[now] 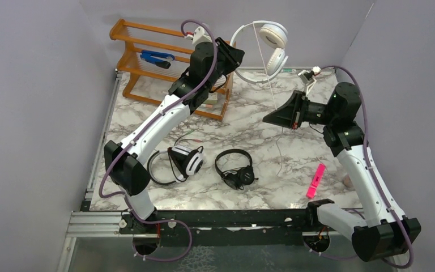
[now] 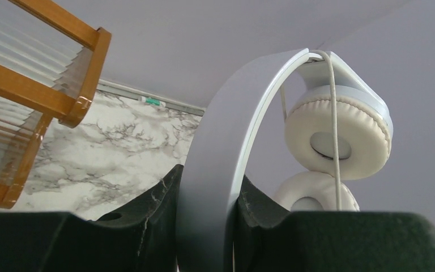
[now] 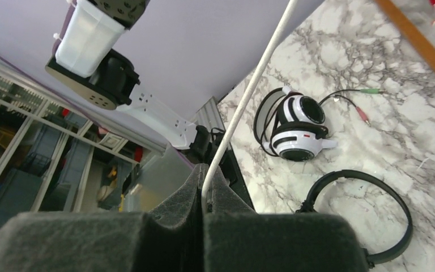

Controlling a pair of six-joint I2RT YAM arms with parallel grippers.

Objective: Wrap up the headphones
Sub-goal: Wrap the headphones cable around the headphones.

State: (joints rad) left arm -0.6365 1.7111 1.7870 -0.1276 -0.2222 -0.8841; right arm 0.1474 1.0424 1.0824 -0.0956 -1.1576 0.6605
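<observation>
Aloft over the far side of the tabletop: all-white plastic headband headphones [image 1: 273, 35], with a smooth curved band and round, cream, puckered ear pads. Left jaws clamped on that band, dark foam-like pads pressed to both flat sides. Thin round white cord [image 3: 249, 85] running straight down from the headphones, pinched in the fully closed right jaws.

Lying flat on the near tabletop, well apart from both jaws: glossy white headphones with black ear pads and black cord [image 1: 188, 160], green and red plugs at the cord's end. Just right of these, smaller all-black headphones with a thin band [image 1: 235, 168].

Grey-veined white marble-pattern tabletop [image 1: 249, 136]. Slatted orange-brown wooden rack [image 1: 130, 54] at far left. Bright pink clip-like piece [image 1: 315, 180] at near right. Plain matte lavender walls [image 1: 34, 85] on three sides.
</observation>
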